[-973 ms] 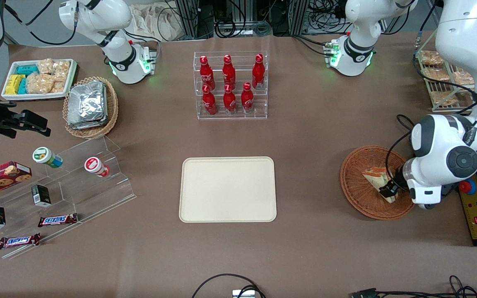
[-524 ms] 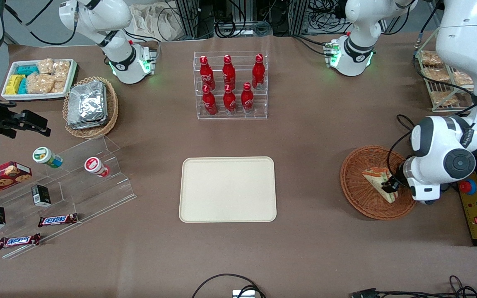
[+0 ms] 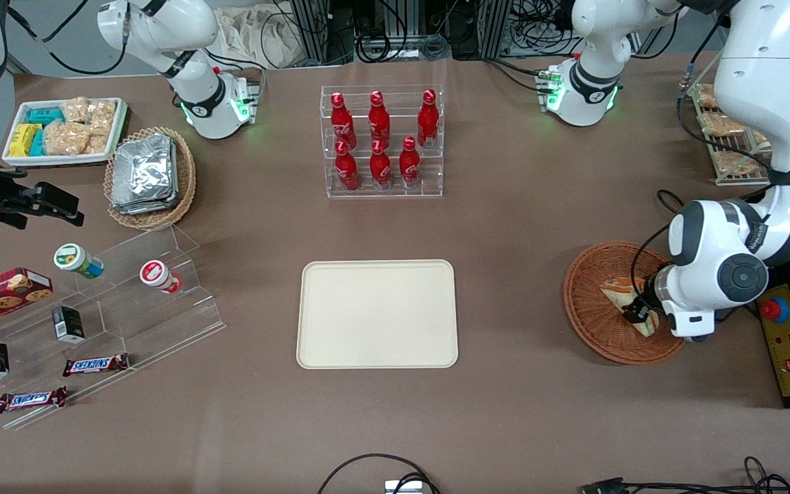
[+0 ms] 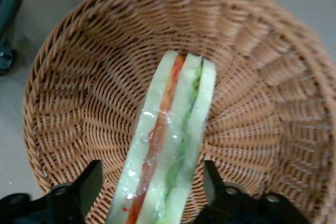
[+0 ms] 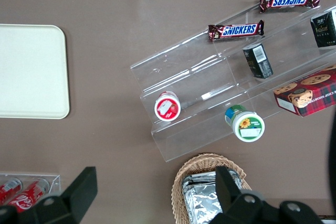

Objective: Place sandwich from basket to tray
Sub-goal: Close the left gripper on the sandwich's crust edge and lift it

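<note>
**Kid:** Where is the sandwich point(image 4: 170, 145)?

**Helper:** It is in the round brown basket point(image 3: 590, 312), at the working arm's end of the table. It stands on its thin edge, so you can see the stripes inside it: orange-red, green and white. It has clear wrap on it that shines a bit.

**Kid:** And the gripper point(image 4: 152, 187)?

**Helper:** It is still above the sandwich, coming down. Its two black fingers point(image 4: 86, 182) are spread apart, one on each side of the bread. I see a gap between each finger and the bread, so I think it is not squeezing yet.

**Kid:** Why does it stand like that?

**Helper:** Because the sandwich is up on its edge, the two flat bread sides face the fingers. That gives them good, wide places to press.

**Kid:** What comes next, do you think?

**Helper:** I think the fingers must close softly. The bread looks soft, and the wrap could be slippery. Then up and over the basket's rim.

**Kid:** Where does it go?

**Helper:** To the big cream tray point(image 3: 376, 313) in the middle of the table, well apart from the basket. Nothing lies on it.
</note>
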You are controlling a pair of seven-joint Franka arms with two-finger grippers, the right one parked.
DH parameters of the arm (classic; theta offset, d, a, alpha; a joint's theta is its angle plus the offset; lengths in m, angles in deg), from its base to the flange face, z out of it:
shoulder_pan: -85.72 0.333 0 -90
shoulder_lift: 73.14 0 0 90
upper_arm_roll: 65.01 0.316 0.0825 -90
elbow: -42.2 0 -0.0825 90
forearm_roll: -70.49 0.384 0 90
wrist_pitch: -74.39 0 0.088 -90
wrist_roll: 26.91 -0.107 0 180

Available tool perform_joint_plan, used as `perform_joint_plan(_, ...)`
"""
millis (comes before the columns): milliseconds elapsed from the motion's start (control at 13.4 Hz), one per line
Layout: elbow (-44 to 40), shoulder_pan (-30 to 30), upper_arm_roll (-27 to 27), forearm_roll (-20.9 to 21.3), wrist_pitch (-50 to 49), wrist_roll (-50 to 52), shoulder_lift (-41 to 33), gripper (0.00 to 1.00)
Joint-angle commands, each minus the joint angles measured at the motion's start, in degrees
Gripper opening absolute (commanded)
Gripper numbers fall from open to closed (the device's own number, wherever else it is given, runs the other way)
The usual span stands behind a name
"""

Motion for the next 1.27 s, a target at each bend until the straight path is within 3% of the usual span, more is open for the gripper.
perform_joint_plan(0, -1.8, -0.3, -0.1, 4.8, -2.0, -2.7, -0.9, 0.25)
perform_joint_plan(150, -2.6, -0.4, -0.9, 6.4, -6.1, -4.7, -0.3, 0.23)
perform_joint_plan(449, -2.6, -0.3, -1.1, 6.3, -6.2, -4.5, -0.4, 0.31)
perform_joint_plan(673, -3.0, -0.3, -1.2, 5.7, -6.1, -3.5, -0.3, 0.43)
perform_joint_plan(823, -2.9, -0.3, -1.2, 5.6, -6.1, -3.2, -0.2, 0.56)
perform_joint_plan(1048, -2.6, -0.3, -1.2, 5.6, -6.3, -3.0, 0.4, 0.63)
perform_joint_plan(1122, -2.6, -0.3, -1.2, 5.6, -6.4, -2.0, 0.5, 0.69)
perform_joint_plan(1197, -2.5, -0.4, -1.2, 5.6, -6.4, -0.5, 0.7, 0.94)
